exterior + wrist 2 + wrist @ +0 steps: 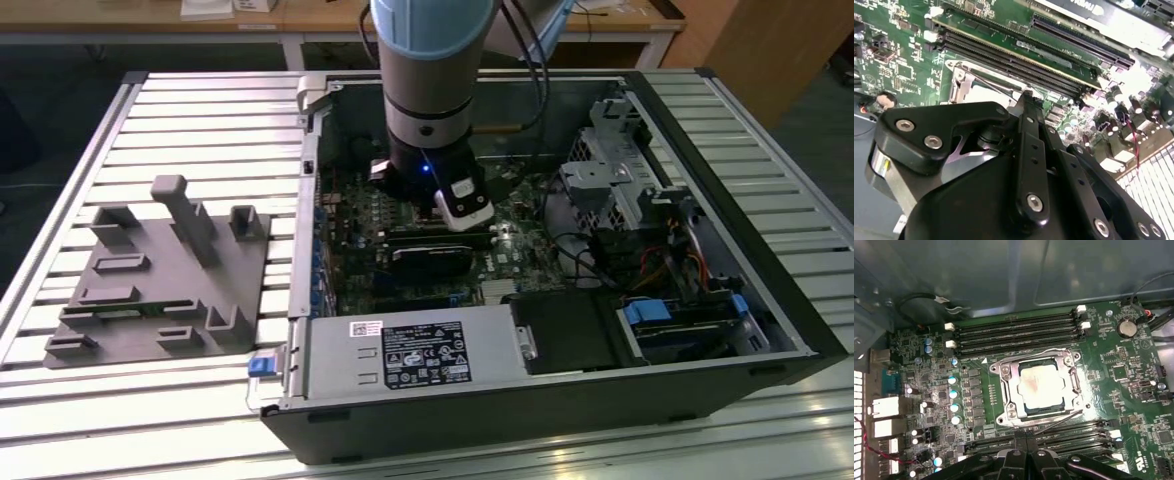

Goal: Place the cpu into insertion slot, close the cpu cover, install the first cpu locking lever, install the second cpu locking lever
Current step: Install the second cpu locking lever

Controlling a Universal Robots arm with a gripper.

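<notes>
In the first wrist view the black gripper sits nearest the lens, its two fingers pressed together with nothing between them, just short of the socket. Directly ahead of the fingertips lies the insertion slot, with the cpu seated flat in it and the cpu cover folded down as a silvery frame around the chip's grey face. Thin wire levers run along the frame's edges; whether either is hooked home I cannot tell. Judged from this, lever work wants the closed tip pressing squarely on the wire, pushing down and then sideways under its catch without scraping the memory slots beside it. In the second wrist view the gripper body looms large, its tip touching or just above the socket's metal frame. In the exterior view the arm reaches down into the open computer case, which holds the motherboard, drives and cabling.
</notes>
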